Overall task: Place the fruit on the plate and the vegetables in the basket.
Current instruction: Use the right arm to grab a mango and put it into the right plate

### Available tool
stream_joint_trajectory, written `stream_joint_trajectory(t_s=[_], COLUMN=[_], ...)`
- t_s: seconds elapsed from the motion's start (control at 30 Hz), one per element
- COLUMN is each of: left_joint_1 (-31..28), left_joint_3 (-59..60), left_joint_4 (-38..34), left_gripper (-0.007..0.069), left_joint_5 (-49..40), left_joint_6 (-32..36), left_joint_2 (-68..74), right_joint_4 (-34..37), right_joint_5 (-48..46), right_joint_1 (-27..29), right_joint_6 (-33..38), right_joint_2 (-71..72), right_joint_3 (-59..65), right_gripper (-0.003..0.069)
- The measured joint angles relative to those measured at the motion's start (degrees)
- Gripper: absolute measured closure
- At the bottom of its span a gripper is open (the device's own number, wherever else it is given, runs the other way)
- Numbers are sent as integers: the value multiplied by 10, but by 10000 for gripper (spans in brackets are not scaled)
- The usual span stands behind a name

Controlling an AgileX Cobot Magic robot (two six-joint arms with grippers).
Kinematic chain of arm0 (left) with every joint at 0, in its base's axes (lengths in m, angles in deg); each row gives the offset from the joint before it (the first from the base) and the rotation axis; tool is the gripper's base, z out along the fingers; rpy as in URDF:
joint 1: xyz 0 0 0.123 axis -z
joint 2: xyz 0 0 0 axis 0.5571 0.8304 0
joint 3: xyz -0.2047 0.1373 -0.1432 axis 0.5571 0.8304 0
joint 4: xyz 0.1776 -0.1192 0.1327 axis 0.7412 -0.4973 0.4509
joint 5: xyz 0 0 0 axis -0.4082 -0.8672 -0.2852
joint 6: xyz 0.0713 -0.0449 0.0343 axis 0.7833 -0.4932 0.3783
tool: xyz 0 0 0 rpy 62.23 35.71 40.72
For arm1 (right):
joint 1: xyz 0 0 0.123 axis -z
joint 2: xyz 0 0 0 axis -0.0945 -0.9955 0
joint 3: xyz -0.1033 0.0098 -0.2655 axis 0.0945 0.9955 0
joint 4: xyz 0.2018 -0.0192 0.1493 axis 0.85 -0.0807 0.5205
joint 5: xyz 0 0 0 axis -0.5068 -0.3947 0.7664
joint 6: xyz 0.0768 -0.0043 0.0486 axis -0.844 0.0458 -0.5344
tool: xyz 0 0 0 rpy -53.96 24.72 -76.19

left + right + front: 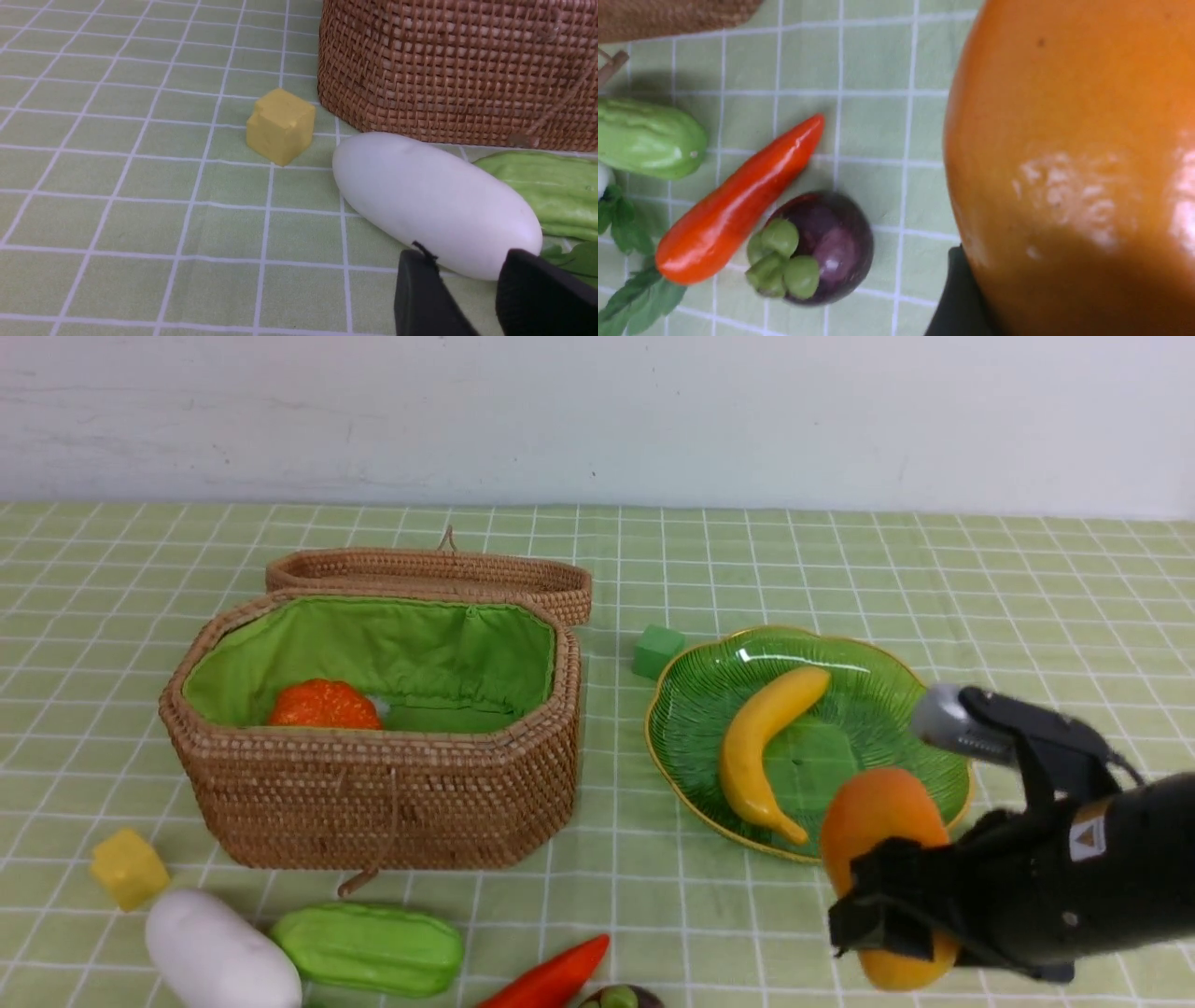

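Observation:
My right gripper (887, 910) is shut on the orange-yellow mango (878, 821), which is held in the air by the front right rim of the green glass plate (700, 709). The mango (1064, 116) fills the right wrist view beside one dark finger (957, 303). A banana (761, 747) lies on the plate. The pumpkin (324, 705) sits in the open basket (373, 803). In front of the basket lie the white radish (219, 952), the green gourd (369, 947), the red-orange vegetable (551, 978) and the mangosteen (822, 247). My left gripper (469, 270) is open, just short of the radish (430, 205), and holds nothing.
The basket's lid (429, 574) lies behind it. A yellow foam cube (129, 868) sits left of the radish, and a green cube (656, 651) sits between basket and plate. A white wall closes off the back of the checked tablecloth.

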Motion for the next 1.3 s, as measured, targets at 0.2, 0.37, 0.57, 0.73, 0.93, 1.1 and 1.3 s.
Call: stream_joint_trajectory(t_s=[0.2, 0.37, 0.57, 0.73, 0.93, 1.1, 1.3], left_joint_1=[0, 0, 0, 0, 0, 0, 0], left_joint_3=[0, 0, 0, 0, 0, 0, 0], left_joint_4=[0, 0, 0, 0, 0, 0, 0], left_gripper=[386, 386, 386, 386, 386, 386, 386], left_joint_5=[0, 0, 0, 0, 0, 0, 0], left_joint_6=[0, 0, 0, 0, 0, 0, 0], left_joint_2=[0, 0, 0, 0, 0, 0, 0], right_joint_4=[-53, -53, -43, -41, -41, -41, -37], right_joint_5=[-23, -3, 21, 16, -1, -33, -93], right_joint_1=[97, 139, 139, 139, 139, 139, 128], right_joint_6=[7, 12, 12, 12, 15, 70, 174], right_joint_2=[-76, -206, -313, -341, -313, -270, -233], right_joint_3=[-117, -209, -274, -296, -304, -304, -304], right_gripper=[148, 148, 148, 148, 62, -20, 21])
